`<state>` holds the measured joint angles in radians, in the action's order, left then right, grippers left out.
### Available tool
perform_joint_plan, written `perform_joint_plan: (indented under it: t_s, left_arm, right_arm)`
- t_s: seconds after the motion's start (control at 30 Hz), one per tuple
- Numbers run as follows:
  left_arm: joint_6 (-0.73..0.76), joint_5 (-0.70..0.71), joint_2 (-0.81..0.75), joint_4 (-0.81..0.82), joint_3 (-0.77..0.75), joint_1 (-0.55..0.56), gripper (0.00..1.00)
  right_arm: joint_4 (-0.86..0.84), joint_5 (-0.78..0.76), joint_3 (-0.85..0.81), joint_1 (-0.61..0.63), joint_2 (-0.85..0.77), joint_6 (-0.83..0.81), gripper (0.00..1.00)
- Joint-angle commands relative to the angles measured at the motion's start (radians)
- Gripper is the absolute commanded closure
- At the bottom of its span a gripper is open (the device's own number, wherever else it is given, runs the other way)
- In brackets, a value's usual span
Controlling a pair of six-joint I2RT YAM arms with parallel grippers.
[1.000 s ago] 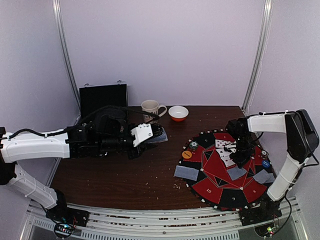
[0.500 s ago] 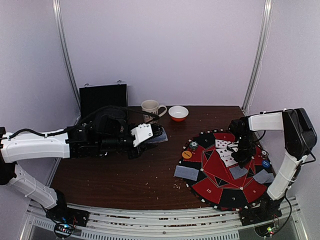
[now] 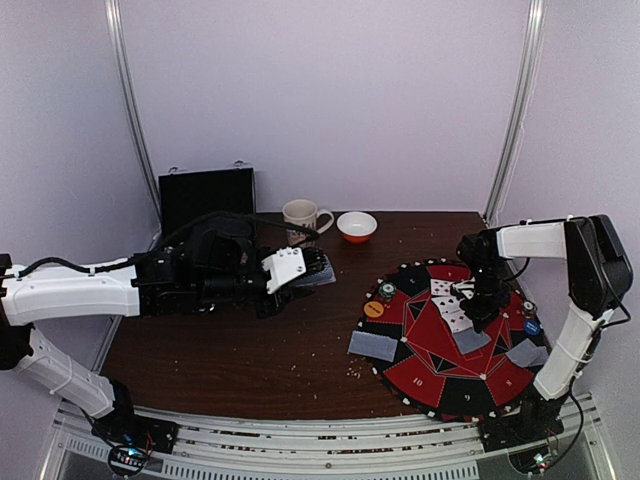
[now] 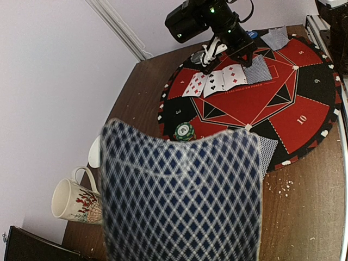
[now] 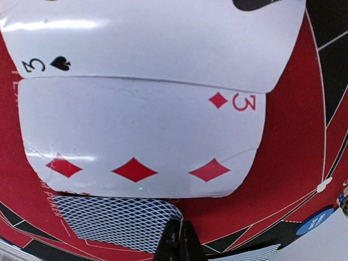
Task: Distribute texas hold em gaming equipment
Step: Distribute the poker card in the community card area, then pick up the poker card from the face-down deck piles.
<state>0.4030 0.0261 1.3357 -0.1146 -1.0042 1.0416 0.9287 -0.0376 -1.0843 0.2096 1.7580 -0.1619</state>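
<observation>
My left gripper (image 3: 312,272) hovers over the bare table, shut on a deck (image 4: 179,201) of blue-diamond-backed cards that hides its fingers. My right gripper (image 5: 180,244) is low over the round red-and-black mat (image 3: 440,385), its tips pinched on the corner of a face-down card (image 5: 117,220), also seen from above (image 3: 472,340). Just beyond the tips lie the face-up three of diamonds (image 5: 141,136) and three of spades (image 5: 152,43). Green-white (image 3: 386,291), orange (image 3: 373,309) and blue (image 3: 532,327) chips sit on the mat's rim. Two more face-down cards (image 3: 373,345) (image 3: 526,352) lie at its edges.
A patterned mug (image 3: 302,216) and an orange-and-white bowl (image 3: 357,226) stand at the back of the table. A black case (image 3: 207,197) stands open at the back left. Crumbs dot the brown tabletop between the arms.
My right gripper has drawn slightly back and left across the mat, and the face-down card has shifted with it. The left arm and the deck have not moved.
</observation>
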Motion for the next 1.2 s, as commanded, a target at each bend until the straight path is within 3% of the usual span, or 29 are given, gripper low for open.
perform_joint_plan:
  t_s: [0.0, 0.13, 0.47, 0.6, 0.63, 0.7, 0.77, 0.87, 0.93, 1.0, 1.07, 1.17]
  left_arm:
    - [0.012, 0.005, 0.006, 0.038, -0.011, 0.005, 0.68]
    - [0.012, 0.005, 0.006, 0.037, -0.013, 0.005, 0.68]
    - [0.012, 0.002, 0.004, 0.036, -0.013, 0.005, 0.68]
    - [0.012, 0.002, 0.002, 0.036, -0.013, 0.005, 0.68]
    - [0.012, 0.002, 0.002, 0.036, -0.013, 0.005, 0.68]
    - [0.012, 0.001, 0.001, 0.036, -0.013, 0.005, 0.68]
    - [0.011, -0.001, 0.001, 0.036, -0.014, 0.005, 0.68]
    - [0.011, 0.0, 0.0, 0.036, -0.014, 0.005, 0.68]
    - [0.013, 0.0, 0.0, 0.036, -0.014, 0.005, 0.68]
    - [0.011, -0.002, 0.0, 0.038, -0.013, 0.005, 0.68]
    - [0.011, -0.005, -0.001, 0.041, -0.011, 0.004, 0.68]
    - [0.006, -0.02, -0.008, 0.045, -0.01, 0.005, 0.68]
  right_arm:
    - [0.016, -0.016, 0.004, -0.011, 0.012, -0.004, 1.0]
    - [0.02, -0.049, 0.003, -0.012, 0.004, 0.007, 0.98]
    - [0.058, -0.079, -0.038, -0.01, -0.068, 0.014, 0.57]
    - [0.088, -0.147, -0.124, -0.009, -0.12, 0.054, 0.49]
    - [0.096, -0.147, -0.158, -0.009, -0.135, 0.071, 0.44]
    - [0.107, -0.072, -0.245, -0.002, -0.177, 0.096, 0.04]
    - [0.082, 0.052, -0.319, 0.036, -0.224, 0.116, 0.0]
    - [-0.128, 0.342, -0.332, 0.124, -0.35, 0.159, 0.0]
    - [-0.469, 0.562, -0.176, 0.184, -0.468, 0.345, 0.0]
    - [-0.876, 0.681, 0.003, 0.262, -0.566, 0.55, 0.0]
    - [-1.148, 0.695, 0.102, 0.343, -0.607, 0.648, 0.0]
    - [-1.22, 0.63, 0.113, 0.45, -0.595, 0.64, 0.0]
